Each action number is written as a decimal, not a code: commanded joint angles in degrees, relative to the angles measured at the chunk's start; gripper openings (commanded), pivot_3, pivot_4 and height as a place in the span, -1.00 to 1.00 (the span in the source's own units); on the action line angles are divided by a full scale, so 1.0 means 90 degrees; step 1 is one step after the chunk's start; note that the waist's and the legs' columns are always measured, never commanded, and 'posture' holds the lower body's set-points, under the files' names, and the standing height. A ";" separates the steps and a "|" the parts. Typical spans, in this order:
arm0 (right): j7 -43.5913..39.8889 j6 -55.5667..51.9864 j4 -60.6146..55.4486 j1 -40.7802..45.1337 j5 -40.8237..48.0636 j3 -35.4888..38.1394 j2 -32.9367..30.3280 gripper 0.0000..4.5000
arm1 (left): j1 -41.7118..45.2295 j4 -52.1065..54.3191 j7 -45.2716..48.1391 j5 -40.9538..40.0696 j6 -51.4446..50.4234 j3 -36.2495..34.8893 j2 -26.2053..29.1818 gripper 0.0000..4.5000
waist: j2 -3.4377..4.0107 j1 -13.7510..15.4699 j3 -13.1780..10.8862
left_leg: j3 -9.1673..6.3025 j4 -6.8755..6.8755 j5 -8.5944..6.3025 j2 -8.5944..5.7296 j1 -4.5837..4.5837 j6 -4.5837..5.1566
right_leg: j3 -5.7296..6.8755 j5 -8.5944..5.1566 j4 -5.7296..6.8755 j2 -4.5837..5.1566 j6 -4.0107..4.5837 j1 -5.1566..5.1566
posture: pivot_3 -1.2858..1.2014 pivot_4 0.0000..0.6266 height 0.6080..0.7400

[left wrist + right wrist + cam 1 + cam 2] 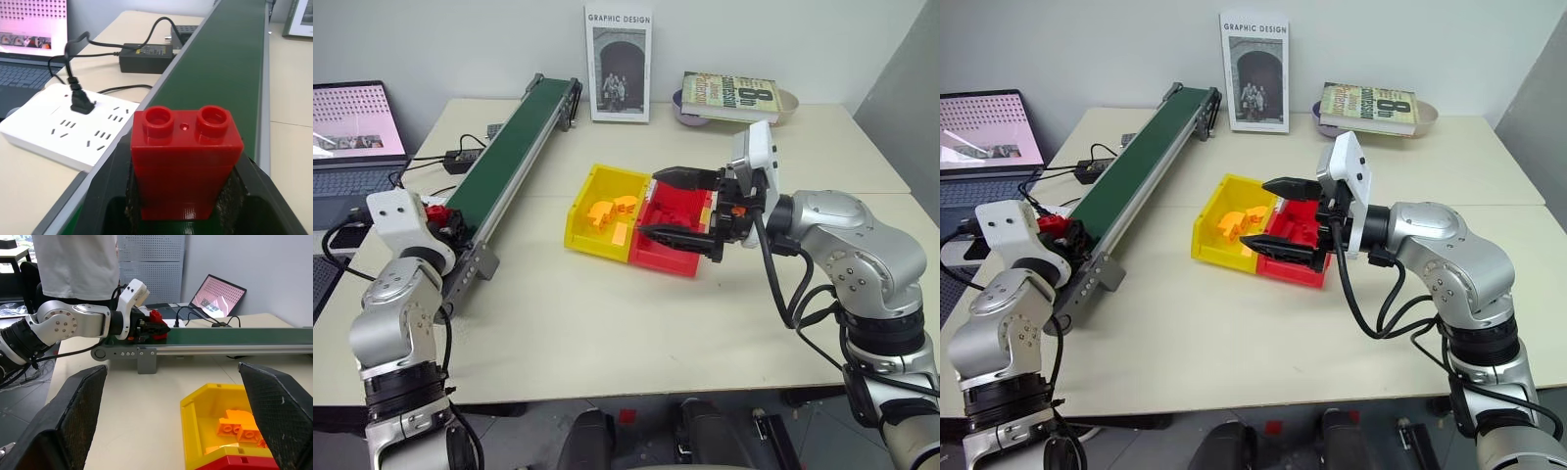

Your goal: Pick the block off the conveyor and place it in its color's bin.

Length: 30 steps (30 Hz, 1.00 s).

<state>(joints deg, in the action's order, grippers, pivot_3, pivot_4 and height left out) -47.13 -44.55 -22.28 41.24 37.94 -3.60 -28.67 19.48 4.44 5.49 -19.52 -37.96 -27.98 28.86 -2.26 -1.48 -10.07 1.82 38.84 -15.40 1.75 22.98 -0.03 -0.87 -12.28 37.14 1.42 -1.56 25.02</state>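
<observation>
Clearly the red block (pixel 186 161) stood upright, pinched between the left gripper's (pixel 155 330) fingers at the near end of the conveyor (pixel 504 162). Over the red bin (pixel 674 217), joined to the yellow bin (pixel 590 211), the right gripper (pixel 680 208) hung with fingers spread wide.

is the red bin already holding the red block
No, the red block sits clamped in the left gripper over the conveyor, not in the red bin.

Head stereo pair overhead; wrist cams close, both w/ conveyor (pixel 234 340).
</observation>
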 commanded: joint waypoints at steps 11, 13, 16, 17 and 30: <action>0.1772 -0.0365 -0.1747 -0.1533 -0.0786 0.0403 -0.0774 1.00 | 0.2544 -0.0725 0.2387 -0.0237 0.0068 0.2421 -0.0106 -0.32 | -0.0007 0.0273 0.0004 | 0.0005 0.0007 0.0000 -0.0027 0.0012 0.0000 | 0.0000 -0.0001 -0.0020 -0.0016 -0.0001 -0.0009 | 0.03 -0.52 1.00; 0.2263 -0.0583 -0.2088 -0.1853 -0.0859 0.0553 -0.0686 1.00 | 0.3070 -0.1307 0.3122 -0.0100 0.0377 0.3043 -0.0295 -0.32 | -0.0007 0.0259 0.0004 | 0.0014 0.0007 0.0000 -0.0030 0.0010 0.0000 | -0.0011 -0.0001 -0.0024 -0.0015 -0.0003 -0.0009 | 0.03 -0.52 1.00; 0.2712 -0.0872 -0.2569 -0.2187 -0.0835 0.0735 -0.0575 1.00 | 0.3611 -0.2036 0.4083 0.0140 0.0875 0.3746 -0.0528 -0.32 | -0.0006 0.0190 0.0004 | 0.0015 0.0004 0.0000 -0.0029 0.0009 0.0000 | -0.0010 -0.0002 -0.0022 -0.0030 -0.0004 -0.0004 | 0.03 -0.52 1.00; 0.2857 -0.0979 -0.2724 -0.2285 -0.0827 0.0811 -0.0543 1.00 | 0.3777 -0.2317 0.4356 0.0237 0.1094 0.3958 -0.0664 -0.32 | -0.0006 0.0159 0.0003 | 0.0013 0.0002 0.0000 -0.0029 0.0010 0.0000 | -0.0010 -0.0003 -0.0020 -0.0038 -0.0003 -0.0001 | 0.03 -0.52 1.00; 0.3792 -0.1866 -0.3735 -0.2748 -0.0650 0.1372 -0.0237 1.00 | 0.4674 -0.4745 0.5517 0.1136 0.2921 0.4527 -0.1483 -0.32 | -0.0003 0.0125 0.0002 | 0.0000 0.0001 0.0000 -0.0009 0.0005 0.0001 | -0.0010 -0.0018 -0.0010 -0.0090 0.0012 0.0003 | 0.03 -0.52 1.00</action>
<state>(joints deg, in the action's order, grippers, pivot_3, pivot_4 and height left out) -13.95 -60.85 -53.01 16.36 31.27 6.81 -31.06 59.30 -37.32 53.49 -9.74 -14.16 13.23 16.63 -2.29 -0.35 -10.05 1.83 38.85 -15.40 1.66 23.03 -0.02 -0.97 -12.44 37.04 0.63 -1.44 25.05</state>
